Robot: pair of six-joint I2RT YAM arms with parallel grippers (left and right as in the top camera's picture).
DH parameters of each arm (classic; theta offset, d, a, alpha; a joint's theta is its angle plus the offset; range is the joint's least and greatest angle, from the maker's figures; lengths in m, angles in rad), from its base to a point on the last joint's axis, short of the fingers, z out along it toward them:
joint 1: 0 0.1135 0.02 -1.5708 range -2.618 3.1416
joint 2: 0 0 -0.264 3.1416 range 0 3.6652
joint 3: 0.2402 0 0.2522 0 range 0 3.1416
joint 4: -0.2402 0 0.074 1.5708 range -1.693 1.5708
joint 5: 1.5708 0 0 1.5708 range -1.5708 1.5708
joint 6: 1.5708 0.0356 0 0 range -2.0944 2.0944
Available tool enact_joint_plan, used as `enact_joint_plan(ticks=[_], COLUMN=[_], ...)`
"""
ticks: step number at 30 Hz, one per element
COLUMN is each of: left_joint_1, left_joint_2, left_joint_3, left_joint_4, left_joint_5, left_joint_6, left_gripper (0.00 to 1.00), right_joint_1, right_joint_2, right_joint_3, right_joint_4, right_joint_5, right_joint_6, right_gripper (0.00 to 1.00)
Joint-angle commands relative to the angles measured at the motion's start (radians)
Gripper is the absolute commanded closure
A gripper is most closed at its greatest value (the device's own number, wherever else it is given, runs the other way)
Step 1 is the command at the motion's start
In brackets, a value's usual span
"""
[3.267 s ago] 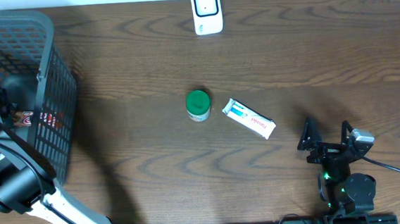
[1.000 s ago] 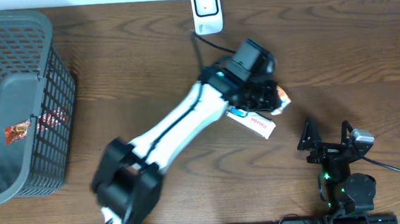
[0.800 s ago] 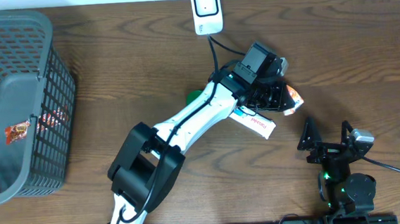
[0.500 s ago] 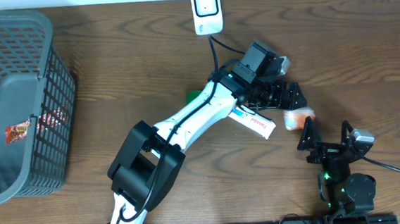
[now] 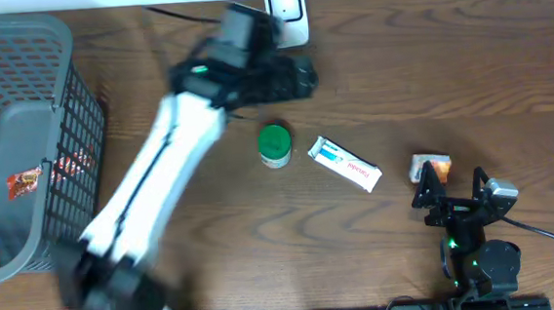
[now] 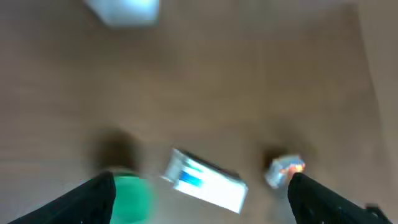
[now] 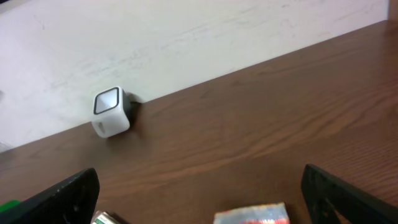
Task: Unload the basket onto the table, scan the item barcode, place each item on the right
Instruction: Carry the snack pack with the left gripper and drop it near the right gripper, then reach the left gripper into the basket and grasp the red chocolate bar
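Overhead view. The wooden table (image 5: 504, 51) carries a white scanner (image 5: 286, 16) at the top centre of the frame. A green-lidded jar (image 5: 274, 143) stands in the middle. A white carton (image 5: 345, 163) with blue and red print lies flat and aslant just to the right of the jar, apart from it. The item to be scanned, a small silver and orange packet (image 5: 430, 167), lies on the table at the lower right, well apart from the scanner. A grey mesh basket (image 5: 67, 82) fills the left edge, with red-printed wrappers (image 5: 27, 180) inside.

The left arm (image 5: 152, 183) appears blurred and runs from the lower left up to the top centre. The left gripper (image 5: 301, 75) lies just below the scanner. The right gripper (image 5: 453, 190) sits at the lower right, and its left fingertip overlaps the packet's lower edge. Whether they touch cannot be told.

Left wrist view (blurred). The two dark fingers (image 6: 93, 196) stand wide apart in the lower corners and hold nothing. The jar, carton and packet lie on the table in a row between them.

Right wrist view. Both fingers (image 7: 62, 196) are spread fully to the lower corners, with nothing gripped. The packet's top edge shows at the bottom centre, and the scanner stands at the upper left against a pale wall (image 7: 186, 31).
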Motion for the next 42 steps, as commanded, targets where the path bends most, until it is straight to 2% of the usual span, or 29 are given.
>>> enact_joint_plan(ticks=[1,3,5,8,14,17,23,24,26,29,31,35,42], left_joint_1=[0.106,0.175,0.328,0.513,0.887,0.978,1.011,1.011,1.011,1.011,1.011,1.011,1.011], left_joint_2=[-0.296,-0.395,-0.504,-0.535,-0.417,-0.309,-0.047,-0.014,0.093,0.184,0.235,0.321,0.425], left_joint_3=[0.058,0.059,0.059,0.059,0.059,0.059,0.059,0.059,0.059,0.059,0.059,0.059,0.057], left_joint_4=[-0.031,-0.025,-0.026,-0.050,-0.176,-0.178,-0.175,-0.183,-0.210,-0.227,-0.232,-0.230,-0.248], left_joint_5=[-0.316,-0.344,-0.404,-0.414,-0.413,-0.362,-0.332,-0.332,-0.335,-0.335,-0.335,-0.335,-0.335], left_joint_6=[0.169,0.182,0.179,0.125,-0.139,-0.160,-0.173,-0.211,-0.413,-0.577,-0.643,-0.696,-0.699], left_gripper=[0.11,0.11,0.11,0.11,0.11,0.11,0.12,0.12,0.12,0.12,0.12,0.12,0.12], right_joint_1=[-0.011,-0.011,-0.011,-0.011,-0.011,-0.011,-0.011,-0.011,-0.011,-0.011,-0.011,-0.011,-0.011], right_joint_2=[-0.005,-0.005,-0.005,-0.005,-0.005,-0.005,-0.005,-0.005,-0.005,-0.005,-0.005,-0.005,-0.005], right_joint_3=[-0.001,-0.001,-0.001,-0.001,-0.001,-0.001,-0.001,-0.001,-0.001,-0.001,-0.001,-0.001,-0.001], right_joint_4=[-0.003,-0.003,-0.003,-0.003,-0.003,-0.003,-0.003,-0.003,-0.003,-0.003,-0.003,-0.003,-0.003], right_joint_5=[0.003,0.003,0.003,0.003,0.003,0.003,0.003,0.003,0.003,0.003,0.003,0.003,0.003], right_joint_6=[-0.012,-0.012,-0.012,-0.012,-0.012,-0.012,-0.012,-0.012,-0.012,-0.012,-0.012,-0.012,-0.012], right_gripper=[0.01,0.01,0.01,0.01,0.01,0.01,0.01,0.01,0.01,0.01,0.01,0.01,0.01])
